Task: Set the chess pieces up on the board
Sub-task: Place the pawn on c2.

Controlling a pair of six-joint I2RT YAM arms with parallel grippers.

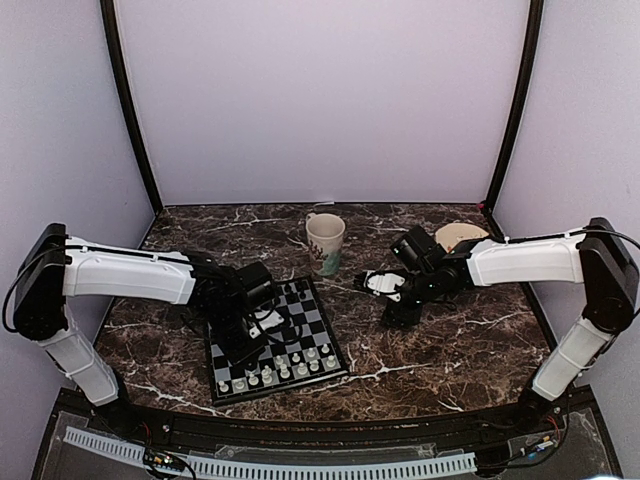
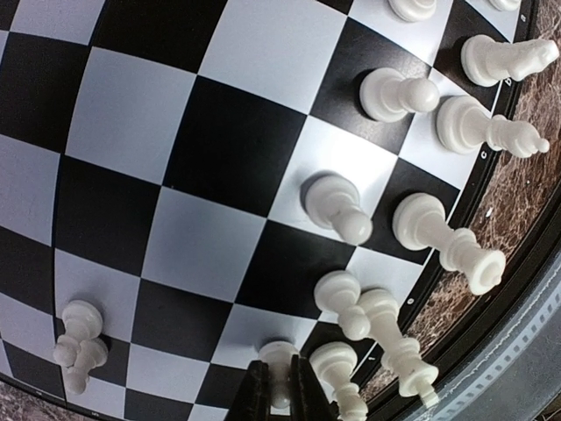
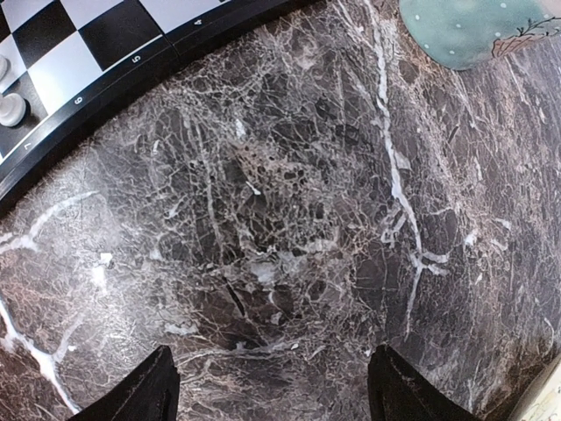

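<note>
The board (image 1: pixel 318 318) lies on the marble in front of the left arm. White chess pieces (image 1: pixel 290 365) stand in rows along its near edge. My left gripper (image 1: pixel 245 345) hangs over the board's left part. In the left wrist view it (image 2: pixel 279 390) is shut on a white pawn (image 2: pixel 279 355), whose base is at a light square in the second row from the border. Other white pieces (image 2: pixel 337 206) stand to its right, and two (image 2: pixel 77 342) to its left. My right gripper (image 3: pixel 273 390) is open over bare marble, right of the board (image 3: pixel 105 53), with nothing between its fingers (image 3: pixel 145 395).
A cream mug (image 1: pixel 325 242) with a teal base (image 3: pixel 465 31) stands behind the board's far corner. A round tan disc (image 1: pixel 460 237) lies at the back right. A white piece (image 3: pixel 12 109) shows at the board's edge in the right wrist view.
</note>
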